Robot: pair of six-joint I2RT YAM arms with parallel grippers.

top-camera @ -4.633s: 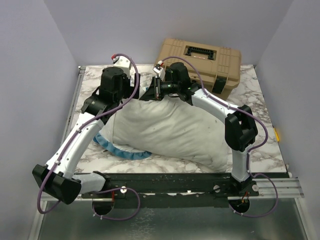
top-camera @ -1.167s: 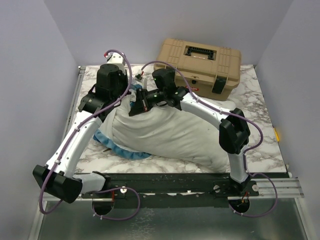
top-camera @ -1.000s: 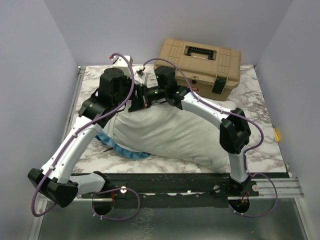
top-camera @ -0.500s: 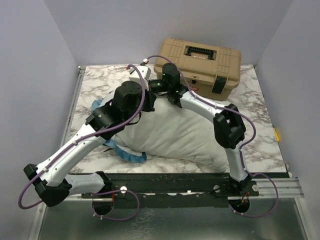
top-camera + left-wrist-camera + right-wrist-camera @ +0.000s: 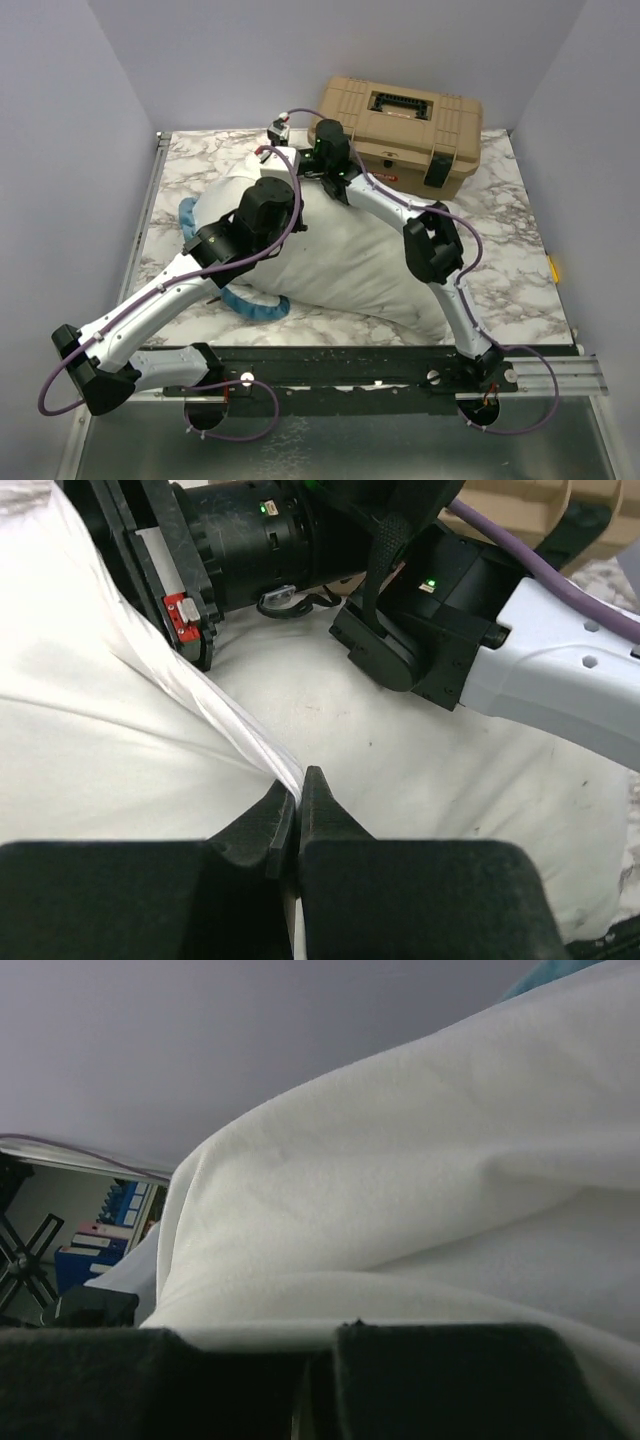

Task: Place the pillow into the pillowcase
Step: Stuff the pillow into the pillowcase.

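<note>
The plump white pillow (image 5: 370, 250) lies across the middle of the table. The pillowcase (image 5: 252, 305) shows its blue frill at the pillow's near left and its white inside over the left end. My left gripper (image 5: 297, 792) is above the pillow's upper left part, shut on a thin fold of the case's white fabric (image 5: 150, 680), which is pulled taut. My right gripper (image 5: 290, 158) is at the pillow's far edge. In the right wrist view white cloth (image 5: 400, 1190) drapes over its fingertips (image 5: 430, 1360). Its jaws stand close together, with only a slit between them.
A tan hard case (image 5: 400, 115) stands at the back right, close behind the right wrist. The marble table (image 5: 510, 270) shows to the right of the pillow and along the left. Both arms cross above the pillow, their wrists near each other.
The left arm has swung right and onto the pillow, dragging the case's fabric with it. The right gripper has moved left and slightly back, away from the tan case.
</note>
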